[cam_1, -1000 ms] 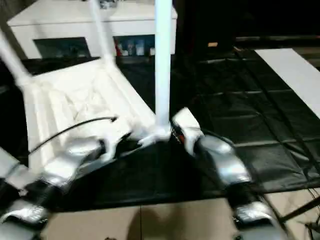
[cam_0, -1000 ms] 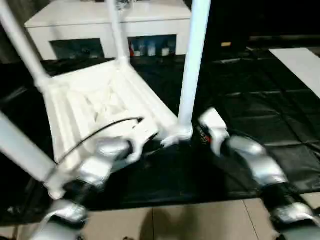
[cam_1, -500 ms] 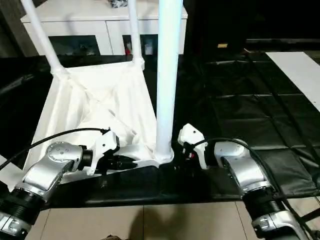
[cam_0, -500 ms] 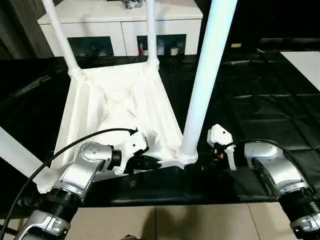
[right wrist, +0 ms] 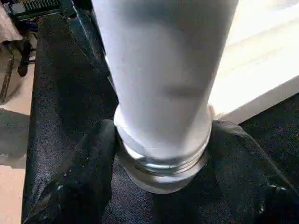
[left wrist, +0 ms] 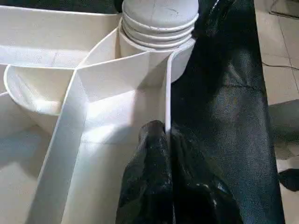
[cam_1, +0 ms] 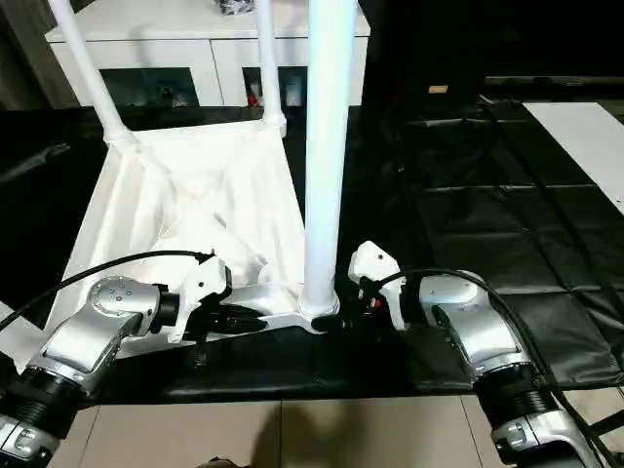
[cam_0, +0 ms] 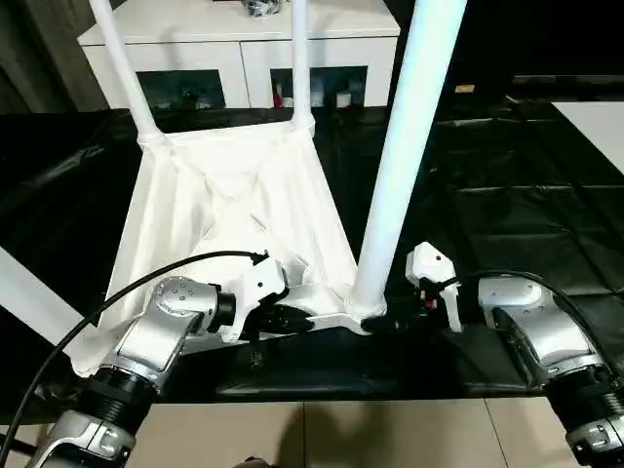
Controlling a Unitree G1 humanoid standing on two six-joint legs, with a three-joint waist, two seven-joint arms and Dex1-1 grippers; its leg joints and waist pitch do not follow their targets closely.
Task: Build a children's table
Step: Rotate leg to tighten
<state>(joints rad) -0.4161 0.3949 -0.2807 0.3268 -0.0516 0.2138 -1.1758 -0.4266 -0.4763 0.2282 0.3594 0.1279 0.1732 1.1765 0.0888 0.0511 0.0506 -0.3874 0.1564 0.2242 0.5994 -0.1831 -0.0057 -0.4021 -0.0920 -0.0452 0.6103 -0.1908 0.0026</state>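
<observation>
The upturned white top (cam_0: 234, 210) lies centre-left on the black cover (cam_0: 507, 205), ribs up, with 4 legs in view: 2 standing at the far corners, the near-right leg (cam_0: 405, 146) upright in its socket, and a 4th (cam_0: 29, 297) at the left edge. Assembly looks nearly finished. The left gripper (left wrist: 161, 140) is clenched on the top's near rim. The right gripper (right wrist: 161, 154) straddles the near leg's threaded base, though a firm grip cannot be told.
</observation>
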